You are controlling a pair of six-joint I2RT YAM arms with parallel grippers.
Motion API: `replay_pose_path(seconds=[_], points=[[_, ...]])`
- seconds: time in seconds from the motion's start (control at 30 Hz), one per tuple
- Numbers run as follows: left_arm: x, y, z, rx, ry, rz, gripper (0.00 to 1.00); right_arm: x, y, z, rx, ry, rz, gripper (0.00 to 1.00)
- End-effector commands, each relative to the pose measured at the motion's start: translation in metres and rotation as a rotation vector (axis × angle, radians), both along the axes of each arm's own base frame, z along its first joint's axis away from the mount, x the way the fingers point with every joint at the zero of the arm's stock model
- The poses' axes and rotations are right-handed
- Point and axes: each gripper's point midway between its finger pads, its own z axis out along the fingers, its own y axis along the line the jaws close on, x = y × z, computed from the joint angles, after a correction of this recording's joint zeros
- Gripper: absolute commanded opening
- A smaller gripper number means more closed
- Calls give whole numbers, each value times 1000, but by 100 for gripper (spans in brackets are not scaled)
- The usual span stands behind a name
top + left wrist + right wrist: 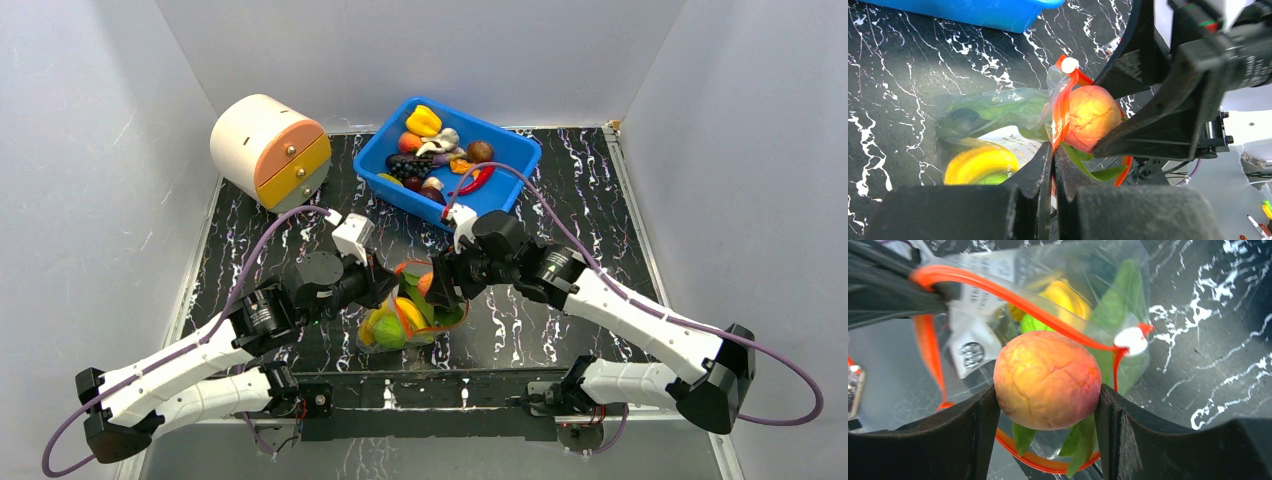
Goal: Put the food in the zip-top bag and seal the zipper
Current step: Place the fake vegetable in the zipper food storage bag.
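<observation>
Right gripper (1048, 410) clamps the peach (1047, 375) between half-spread jaws, at the mouth of the zip-top bag (1108, 295). Left gripper (1053, 155), fully closed, pinches the zipper (1060, 120), presenting the mouth toward the peach. The peach appears partly through; depth is unclear.

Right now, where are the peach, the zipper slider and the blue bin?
peach (1047, 380): right wrist view, middle.
zipper slider (1130, 338): right wrist view, white face.
blue bin (973, 15): left wrist view, side wall.

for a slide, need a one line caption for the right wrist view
Right gripper holds the peach at the zip-top bag's mouth, left gripper pinching the zipper
</observation>
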Motion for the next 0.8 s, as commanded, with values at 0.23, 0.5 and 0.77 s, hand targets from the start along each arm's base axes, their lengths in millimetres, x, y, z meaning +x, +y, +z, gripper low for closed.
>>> replay_pose_path(seconds=[0.23,0.5,0.77], points=[[2,-2,16,-68,-16,13,0,-1,-10,-54,-208,-4,-76,55],[0,-6,17,-64,-10,-3,0,-6,-4,-58,-230,-17,-78,63],[-5,-4,14,-83,5,-15,0,0,3,-25,-130,-58,-115,73]])
